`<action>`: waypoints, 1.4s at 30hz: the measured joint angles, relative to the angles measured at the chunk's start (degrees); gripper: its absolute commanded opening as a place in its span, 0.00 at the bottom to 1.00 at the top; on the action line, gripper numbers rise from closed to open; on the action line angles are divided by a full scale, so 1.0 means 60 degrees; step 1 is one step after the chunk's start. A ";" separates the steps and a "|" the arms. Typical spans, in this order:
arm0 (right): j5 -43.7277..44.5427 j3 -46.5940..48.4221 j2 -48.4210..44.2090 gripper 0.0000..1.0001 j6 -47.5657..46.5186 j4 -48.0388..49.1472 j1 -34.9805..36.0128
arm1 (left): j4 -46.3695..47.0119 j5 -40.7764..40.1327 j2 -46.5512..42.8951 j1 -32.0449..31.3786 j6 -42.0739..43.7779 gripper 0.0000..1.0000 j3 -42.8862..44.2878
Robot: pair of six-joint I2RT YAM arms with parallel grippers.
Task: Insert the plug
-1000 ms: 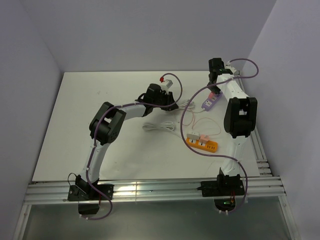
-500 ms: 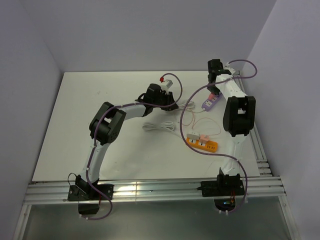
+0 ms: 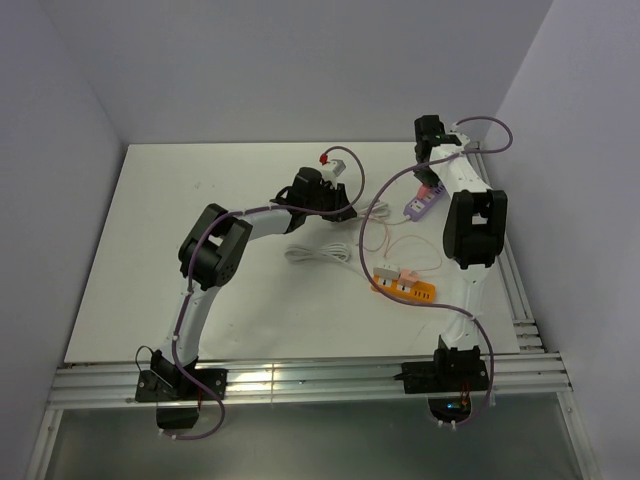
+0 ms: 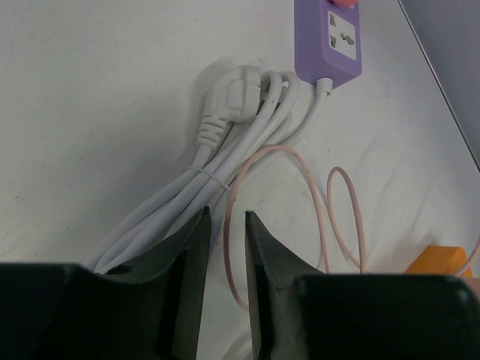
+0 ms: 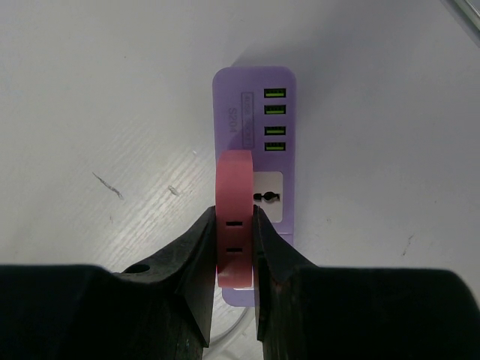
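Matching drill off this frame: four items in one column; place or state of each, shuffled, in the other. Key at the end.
1. pink plug
2. purple power strip
3. white plug
4. orange power strip

a. at the end of the bundled white cable
b. clamped in the right gripper
c. flat under the pink plug
d. closest to the near edge of the table

Pairs: 1-b, 2-c, 3-a, 4-d
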 measured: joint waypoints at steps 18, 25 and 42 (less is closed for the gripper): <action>-0.0055 -0.0219 -0.0095 0.12 -0.0055 0.0248 0.0000 | 0.0004 0.0058 0.0000 -0.0004 -0.0004 0.34 0.0000; -0.0175 -0.0219 -0.0117 0.25 -0.0248 0.0321 -0.0036 | 0.0007 0.0062 0.0000 -0.0004 -0.0007 0.38 0.0000; -0.0732 0.0182 -0.0113 0.82 -0.0477 0.0219 -0.0044 | 0.0058 0.0076 0.0000 -0.0022 0.0000 0.60 0.0000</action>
